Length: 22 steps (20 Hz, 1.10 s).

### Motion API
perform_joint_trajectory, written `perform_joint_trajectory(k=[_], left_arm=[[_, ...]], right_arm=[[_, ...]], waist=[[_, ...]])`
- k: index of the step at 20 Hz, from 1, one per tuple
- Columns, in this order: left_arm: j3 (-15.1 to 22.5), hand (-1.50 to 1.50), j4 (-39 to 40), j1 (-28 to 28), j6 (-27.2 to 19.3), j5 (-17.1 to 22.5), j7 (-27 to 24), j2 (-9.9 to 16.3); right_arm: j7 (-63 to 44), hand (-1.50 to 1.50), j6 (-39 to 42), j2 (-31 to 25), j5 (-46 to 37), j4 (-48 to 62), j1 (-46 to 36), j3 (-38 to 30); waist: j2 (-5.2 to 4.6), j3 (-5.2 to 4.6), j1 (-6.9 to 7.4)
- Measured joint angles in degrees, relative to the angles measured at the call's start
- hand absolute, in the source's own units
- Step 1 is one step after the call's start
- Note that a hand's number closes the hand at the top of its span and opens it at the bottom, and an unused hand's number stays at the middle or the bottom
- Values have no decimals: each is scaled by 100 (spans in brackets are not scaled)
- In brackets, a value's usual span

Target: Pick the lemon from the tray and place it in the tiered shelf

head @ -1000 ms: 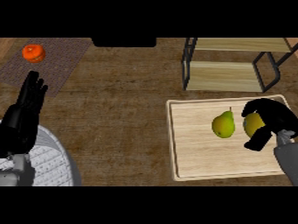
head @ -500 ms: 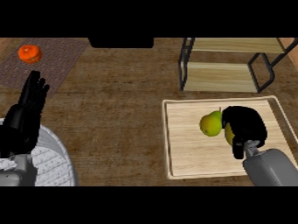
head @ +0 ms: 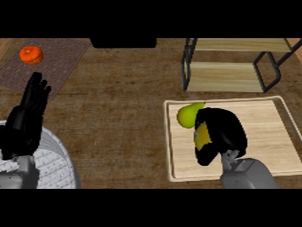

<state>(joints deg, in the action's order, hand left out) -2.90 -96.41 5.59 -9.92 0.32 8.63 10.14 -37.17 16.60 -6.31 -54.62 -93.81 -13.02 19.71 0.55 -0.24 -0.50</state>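
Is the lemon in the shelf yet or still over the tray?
Still over the tray: the lemon shows yellow inside the right hand, short of the tiered shelf.

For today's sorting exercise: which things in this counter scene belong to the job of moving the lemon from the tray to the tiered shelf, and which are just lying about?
Part of the job:
lemon, partly hidden under the right hand
tray
tiered shelf

Just lying about:
orange fruit on the mat
green fruit on the tray
left hand, resting open at the left

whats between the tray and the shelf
Nothing: in the head view, only a bare strip of counter separates the tray from the shelf just behind it.
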Motion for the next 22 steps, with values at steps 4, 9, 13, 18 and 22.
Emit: perform_joint_trajectory(k=[4, 9, 13, 18, 22], left_arm=[[-55, 0, -36, -65, 93, 77, 24, 55], [-59, 0, -76, -116, 126, 77, -11, 53], [-82, 0, -100, -87, 157, 107, 79, 60], [-28, 0, -130, -46, 101, -7, 195, 2], [4, 0, -51, 45, 51, -100, 183, -68]], right_arm=[[-472, 150, -176, 379, 287, -971, -115, -143], [-1479, 150, -238, 553, 268, -2156, -563, -346], [-1875, 150, 3, 495, 91, -2715, -1060, -750], [-1909, 150, 306, 276, 140, -2879, -1505, -1335], [-1725, 150, 388, -7, 344, -2475, -1907, -2017]], waist=[[-1, 25, -10], [1, 39, -5], [-15, 31, 11], [-32, 32, 35], [-43, 33, 51]])
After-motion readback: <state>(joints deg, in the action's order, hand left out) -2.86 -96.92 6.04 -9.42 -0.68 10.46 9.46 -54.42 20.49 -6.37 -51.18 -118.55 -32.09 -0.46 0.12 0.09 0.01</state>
